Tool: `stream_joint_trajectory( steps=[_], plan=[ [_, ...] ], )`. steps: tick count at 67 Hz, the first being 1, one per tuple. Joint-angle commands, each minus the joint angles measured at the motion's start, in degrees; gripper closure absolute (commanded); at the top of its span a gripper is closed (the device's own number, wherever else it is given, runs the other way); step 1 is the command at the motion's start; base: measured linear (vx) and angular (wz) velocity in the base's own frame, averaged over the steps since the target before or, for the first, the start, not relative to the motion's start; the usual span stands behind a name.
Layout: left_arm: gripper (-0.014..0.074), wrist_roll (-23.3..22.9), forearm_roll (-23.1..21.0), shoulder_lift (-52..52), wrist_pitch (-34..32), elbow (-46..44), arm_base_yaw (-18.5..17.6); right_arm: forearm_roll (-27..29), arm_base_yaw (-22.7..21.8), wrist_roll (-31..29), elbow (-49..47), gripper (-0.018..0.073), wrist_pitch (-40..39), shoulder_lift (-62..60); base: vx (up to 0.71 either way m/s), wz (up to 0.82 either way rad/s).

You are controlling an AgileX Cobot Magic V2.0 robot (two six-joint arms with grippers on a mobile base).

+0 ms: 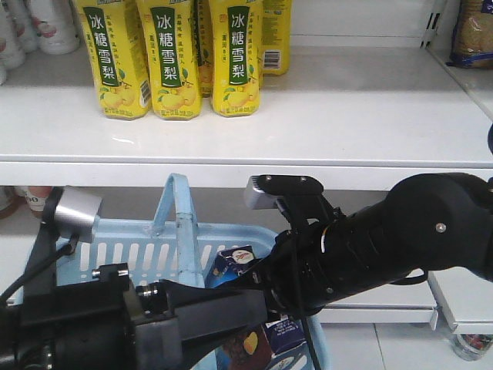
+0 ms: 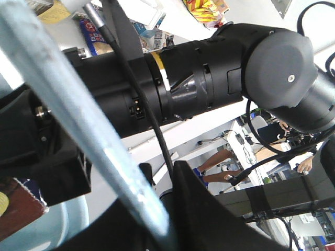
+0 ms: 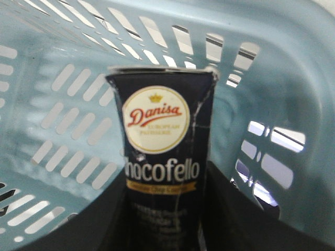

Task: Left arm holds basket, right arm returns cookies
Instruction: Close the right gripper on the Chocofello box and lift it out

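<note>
The left pincer [image 2: 157, 230] is clenched on the handle [image 2: 73, 99] of the pale blue basket [image 1: 127, 250] — the bar runs between its fingers. Inside the basket, just right of that pincer, the dark cookies carton [image 3: 162, 130] stands upright, grasped by the right pincer [image 3: 165, 219] — a black finger on either side. Above both pincers, yellow bottles [image 1: 177, 62] line a white shelf [image 1: 347, 116].

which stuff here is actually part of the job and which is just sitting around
Job: basket, cookie box standing in it, left arm, right arm.

Just sitting around: yellow bottles, white bottles, bag at top right, shelf.
</note>
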Motion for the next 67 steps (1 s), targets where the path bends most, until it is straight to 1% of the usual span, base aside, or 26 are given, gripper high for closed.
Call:
stream_joint_trajectory(
  steps=[1,19,46,67],
  plan=[
    [0.0603,0.9,-3.4,-1.1,2.0,-2.2,-0.2,0.7,-0.1,-0.4,-1.7,0.0319,-1.4,-1.8,0.00,0.00],
    [0.0603,0.9,-3.4,-1.1,2.0,-2.2,-0.2,0.1,-0.6,-0.3,-1.7,0.0314,-1.4,-6.8,0.00,0.00],
    [0.0603,0.9,-3.4,-1.1,2.0,-2.2,-0.2,0.3,-9.1,-0.4,-1.7,0.0314,2.3,-17.9,0.00,0.00],
    [0.0603,0.9,-3.4,-1.1,2.0,-2.2,-0.2,-0.3,-12.8,-0.5,-3.9,0.0314,3.2,-29.7,0.00,0.00]
  ],
)
